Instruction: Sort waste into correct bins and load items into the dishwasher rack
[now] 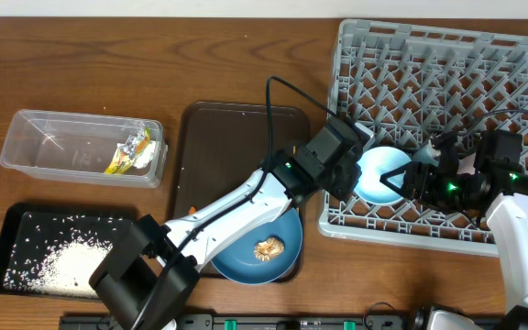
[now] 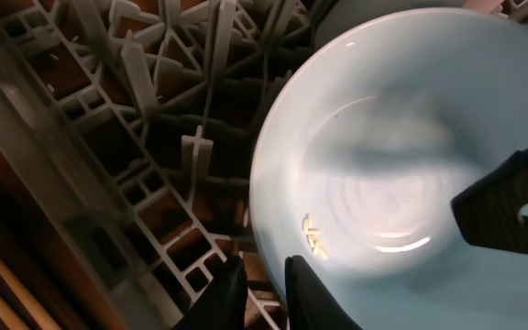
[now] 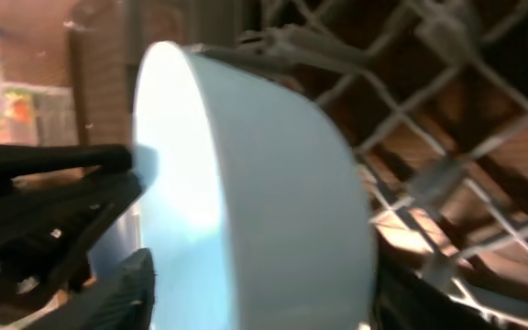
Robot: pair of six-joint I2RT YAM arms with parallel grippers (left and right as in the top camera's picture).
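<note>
The light blue bowl (image 1: pixel 379 174) stands tilted on its side at the front left of the grey dishwasher rack (image 1: pixel 447 55). My left gripper (image 1: pixel 351 172) is shut on the bowl's rim (image 2: pixel 264 284). A few rice grains (image 2: pixel 314 236) stick inside the bowl (image 2: pixel 401 119). My right gripper (image 1: pixel 400 179) is open, its fingers spread around the bowl (image 3: pixel 273 183) from the right. The large blue plate (image 1: pixel 250 255) lies on the dark brown tray with the brown food lump (image 1: pixel 266 247) on it. Thin wooden chopsticks (image 2: pixel 12 289) show at the lower left of the left wrist view. The cups are partly in view in the rack, behind the bowl.
The clear tub (image 1: pixel 53 142) at the left holds the yellow-green wrapper (image 1: pixel 125 158) and white paper (image 1: pixel 149 151). The black tray (image 1: pixel 16 229) at the front left holds white rice (image 1: pixel 67 266). The dark brown serving tray (image 1: pixel 236 137) lies between the tub and the rack.
</note>
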